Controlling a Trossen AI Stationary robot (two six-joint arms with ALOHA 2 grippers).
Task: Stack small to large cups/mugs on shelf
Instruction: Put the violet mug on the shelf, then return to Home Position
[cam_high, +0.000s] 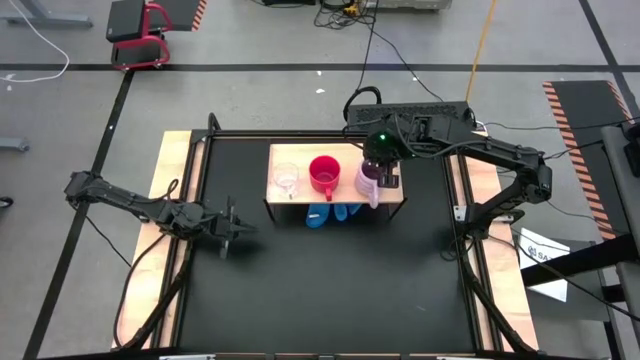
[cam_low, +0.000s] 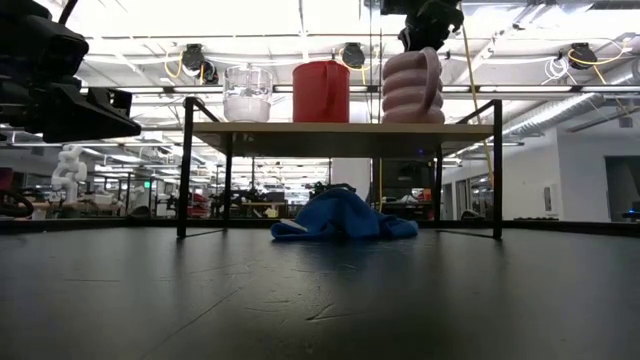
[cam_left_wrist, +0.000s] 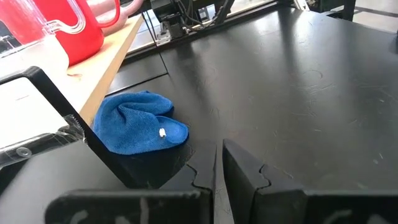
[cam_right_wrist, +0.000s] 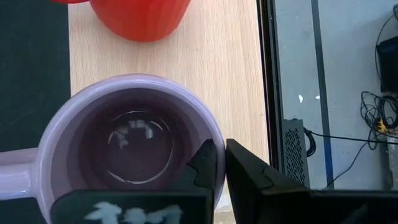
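On the shelf's wooden top (cam_high: 300, 160) three cups stand in a row on their bases: a clear glass cup (cam_high: 286, 177) on the left, a red mug (cam_high: 324, 174) in the middle and a lilac mug (cam_high: 368, 183) on the right. My right gripper (cam_right_wrist: 221, 149) is shut and points down over the lilac mug's rim (cam_right_wrist: 208, 127), on the side away from its handle (cam_right_wrist: 15, 174). In the low view it shows just above the mug (cam_low: 412, 85). My left gripper (cam_high: 232, 228) is shut and empty, low over the black table left of the shelf. My right gripper's shut fingers (cam_right_wrist: 205, 165) come from above and stand at the lilac mug's rim opposite the handle. I cannot tell whether they touch the rim. The mug stands upright on the shelf top.
A crumpled blue cloth (cam_high: 330, 213) lies on the black table under the shelf's near edge; it also shows in the low view (cam_low: 345, 218) and the left wrist view (cam_left_wrist: 140, 121). The shelf's black frame legs (cam_low: 183, 170) stand at its corners. Bare tabletop (cam_high: 330, 290) lies nearer.
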